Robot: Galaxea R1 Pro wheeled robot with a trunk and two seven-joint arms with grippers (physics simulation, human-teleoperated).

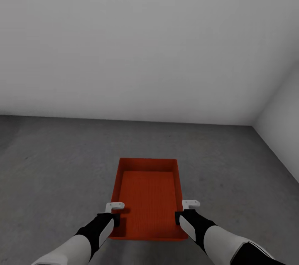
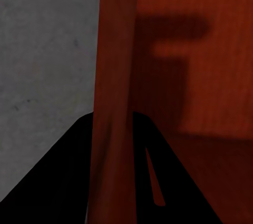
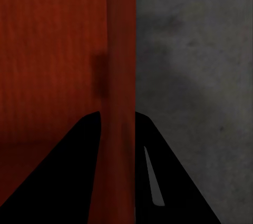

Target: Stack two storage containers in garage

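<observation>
One orange-red bin (image 1: 148, 198) sits low over the grey floor (image 1: 54, 161), near a pale wall (image 1: 145, 40). The left end effector (image 1: 115, 207) is clamped on its left rim, the right end effector (image 1: 190, 205) on its right rim, fingers (image 3: 58, 182) straddling each wall.

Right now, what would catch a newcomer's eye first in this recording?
The orange-red storage container, bright against the dark grey floor, low in the middle of the head view. The left gripper and right gripper each clamp one of its long side walls. Behind stands a bare pale grey wall.
</observation>
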